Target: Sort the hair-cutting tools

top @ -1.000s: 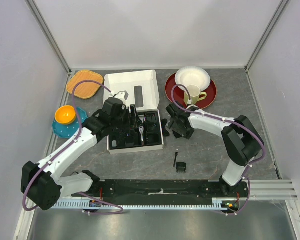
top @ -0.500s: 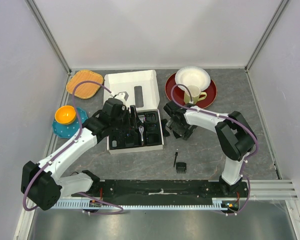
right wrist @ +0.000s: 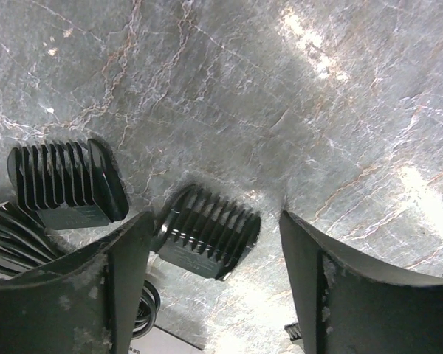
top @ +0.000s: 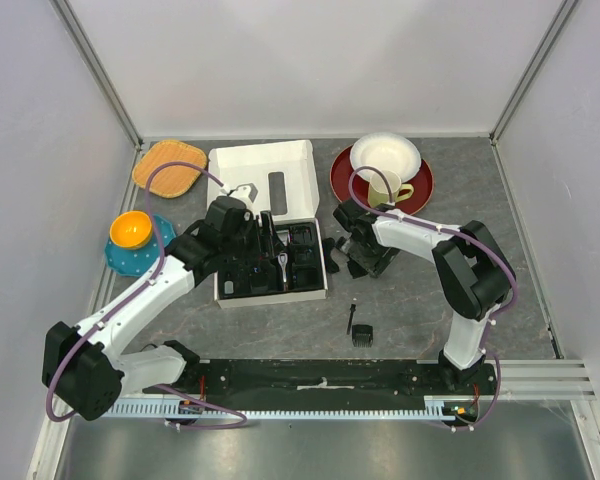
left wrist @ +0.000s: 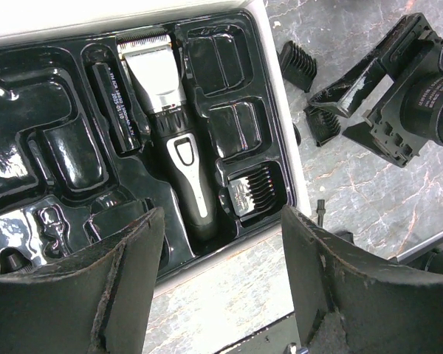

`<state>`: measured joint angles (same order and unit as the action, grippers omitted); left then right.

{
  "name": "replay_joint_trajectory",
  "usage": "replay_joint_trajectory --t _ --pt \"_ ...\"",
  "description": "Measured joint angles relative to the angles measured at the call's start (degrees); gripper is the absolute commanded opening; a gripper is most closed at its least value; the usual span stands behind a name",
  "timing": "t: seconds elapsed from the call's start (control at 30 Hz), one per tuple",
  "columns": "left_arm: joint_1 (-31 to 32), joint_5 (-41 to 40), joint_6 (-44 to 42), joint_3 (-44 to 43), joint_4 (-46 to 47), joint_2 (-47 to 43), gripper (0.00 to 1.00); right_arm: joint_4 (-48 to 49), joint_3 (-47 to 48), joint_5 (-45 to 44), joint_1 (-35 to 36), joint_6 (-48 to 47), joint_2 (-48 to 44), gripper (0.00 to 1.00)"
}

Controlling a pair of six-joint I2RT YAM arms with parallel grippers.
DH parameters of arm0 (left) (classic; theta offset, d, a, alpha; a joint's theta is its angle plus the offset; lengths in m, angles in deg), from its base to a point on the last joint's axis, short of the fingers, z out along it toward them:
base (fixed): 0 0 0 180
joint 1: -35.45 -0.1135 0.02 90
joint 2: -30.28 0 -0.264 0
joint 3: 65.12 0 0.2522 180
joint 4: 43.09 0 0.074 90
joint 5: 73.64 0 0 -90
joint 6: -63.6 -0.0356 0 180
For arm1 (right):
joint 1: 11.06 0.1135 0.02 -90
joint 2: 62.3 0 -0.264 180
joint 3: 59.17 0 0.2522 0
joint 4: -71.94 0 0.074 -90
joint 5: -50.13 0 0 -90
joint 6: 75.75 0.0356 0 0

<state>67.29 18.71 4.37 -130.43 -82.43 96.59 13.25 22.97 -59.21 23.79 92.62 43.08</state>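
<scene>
My right gripper (right wrist: 214,221) stands wide, astride a ribbed matte-black plastic comb attachment (right wrist: 207,234) on the marbled grey table (right wrist: 295,88), gripping nothing. A second toothed comb (right wrist: 63,184) lies at its 10 o'clock. My left gripper (left wrist: 221,214), wide and empty, hovers over the glossy moulded tray (left wrist: 29,133) where the black-and-silver clipper (left wrist: 170,125) lies.

The left gripper (left wrist: 221,221) hovers over the black moulded tray (left wrist: 66,155), jaws apart and empty. The hair clipper (left wrist: 170,140) lies in the centre recess. One comb attachment (left wrist: 255,193) sits in the compartment just beside it. A second comb (left wrist: 299,63) and a third comb (left wrist: 326,125) lie on the grey table (left wrist: 369,199).
</scene>
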Motion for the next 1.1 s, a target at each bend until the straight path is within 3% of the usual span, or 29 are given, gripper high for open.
replay_joint_trajectory --t 0.27,0.53,0.83,1.1 --pt "0.0 3.0 0.0 0.0 0.6 1.3 0.71 0.5 -0.4 1.4 -0.2 0.0 -0.1 0.80" --pt "0.0 4.3 0.0 0.2 0.9 1.6 0.71 1.9 -2.0 3.0 -0.6 1.9 -1.4 0.79" --pt "0.0 5.5 0.0 0.2 1.4 2.4 0.71 1.7 -2.2 4.5 -0.6 3.6 -1.6 0.65" --pt "0.0 10.3 0.0 1.6 4.5 2.6 0.71 2.2 -2.5 5.4 -0.6 4.2 -1.8 0.39"
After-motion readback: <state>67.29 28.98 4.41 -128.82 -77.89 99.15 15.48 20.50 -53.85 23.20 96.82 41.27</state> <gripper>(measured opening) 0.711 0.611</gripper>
